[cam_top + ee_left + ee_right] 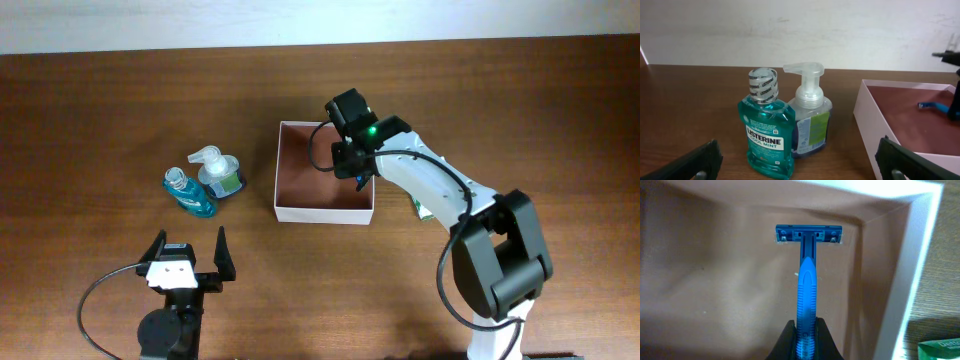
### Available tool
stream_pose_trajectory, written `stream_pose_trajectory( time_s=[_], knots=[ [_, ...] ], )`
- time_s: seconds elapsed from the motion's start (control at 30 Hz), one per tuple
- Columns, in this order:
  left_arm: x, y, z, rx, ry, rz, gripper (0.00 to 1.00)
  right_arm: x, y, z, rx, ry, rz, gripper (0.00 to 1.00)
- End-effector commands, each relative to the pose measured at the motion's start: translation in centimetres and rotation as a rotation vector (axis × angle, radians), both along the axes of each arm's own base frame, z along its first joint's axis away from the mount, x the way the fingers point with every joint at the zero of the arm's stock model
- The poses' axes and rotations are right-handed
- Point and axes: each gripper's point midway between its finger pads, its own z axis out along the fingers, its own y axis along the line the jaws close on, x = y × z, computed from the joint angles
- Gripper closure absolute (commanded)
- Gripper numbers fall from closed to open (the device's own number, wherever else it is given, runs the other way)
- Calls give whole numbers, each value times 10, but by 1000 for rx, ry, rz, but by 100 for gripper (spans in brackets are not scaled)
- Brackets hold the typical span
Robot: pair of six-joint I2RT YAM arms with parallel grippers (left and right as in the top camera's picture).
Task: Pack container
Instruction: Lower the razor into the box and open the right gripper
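Pinched only at its handle tip by the right gripper (pixel 805 332), the razor (pixel 807 277) could be tipped against the container (pixel 921 250) wall when released.

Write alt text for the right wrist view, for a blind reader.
A blue razor, gripped by its handle between two black fingers, points head-first into a white-walled container with a reddish-brown inside. A green package corner shows outside its wall.
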Motion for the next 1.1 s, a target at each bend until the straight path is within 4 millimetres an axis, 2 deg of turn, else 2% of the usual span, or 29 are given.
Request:
stream_pose_trajectory(
  time_s=[0.0,0.07,0.2,0.3,0.43,0.5,0.57,0.63,0.77,0.87,0.9,0.93,1.0,1.07],
  knots=[
    [0,0,-2,-3,-1,-4,0,-3,-1,-15,-38,19,0,93],
    [0,0,-2,-3,-1,-5,1,-3,-1,-17,-40,22,0,87],
    [0,0,-2,-3,-1,-4,1,-2,-1,-17,-36,19,-6,82],
    [0,0,-2,-3,-1,-5,1,0,1,-16,-30,9,-6,71],
    [0,0,-2,-3,-1,-5,1,5,4,-13,-12,-11,-3,70],
    [0,0,-2,-3,-1,-4,1,9,7,-5,-4,-30,4,70],
    [0,0,-2,-3,-1,-5,0,15,10,11,-2,-59,32,70],
    [0,0,-2,-3,-1,-5,1,23,14,37,8,-102,59,69],
    [0,0,-2,-3,-1,-5,1,34,20,102,29,-191,100,69],
    [0,0,-2,-3,-1,-4,1,32,13,148,1,-238,147,69],
    [0,0,-2,-3,-1,-5,1,31,6,158,-25,-244,143,69],
    [0,0,-2,-3,-1,-4,1,24,-18,174,-102,-240,107,69],
    [0,0,-2,-3,-1,-4,1,14,-43,178,-173,-203,71,69],
    [0,0,-2,-3,-1,-4,1,-1,-65,170,-218,-118,53,66]
  ],
)
